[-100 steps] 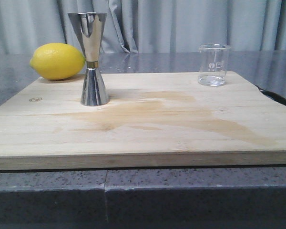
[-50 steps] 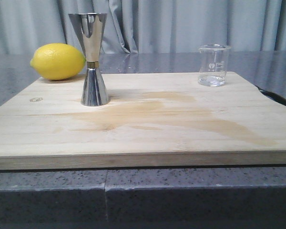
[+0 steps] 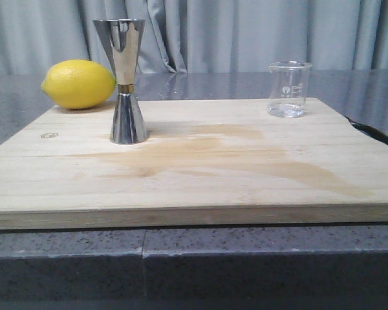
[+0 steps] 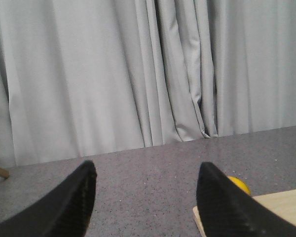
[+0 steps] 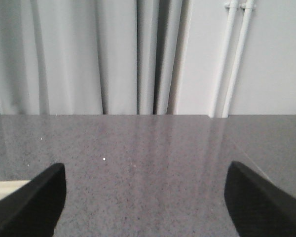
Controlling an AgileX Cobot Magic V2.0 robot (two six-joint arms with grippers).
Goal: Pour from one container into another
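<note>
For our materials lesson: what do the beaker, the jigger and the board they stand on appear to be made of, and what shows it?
Beaker: apparently clear glass; the curtain shows through it, with faint white markings.
Jigger: polished metal, probably steel; mirror-like reflections, with a thin gold band at its waist.
Board: pale, unvarnished-looking wood; visible grain lines and a darker stain.

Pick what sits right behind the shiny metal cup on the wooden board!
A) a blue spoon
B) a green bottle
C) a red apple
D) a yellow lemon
D: the front view shows a yellow lemon lying at the far left edge of the wooden board, just behind and to the left of the steel jigger; no apple, bottle or spoon appears anywhere.
</note>
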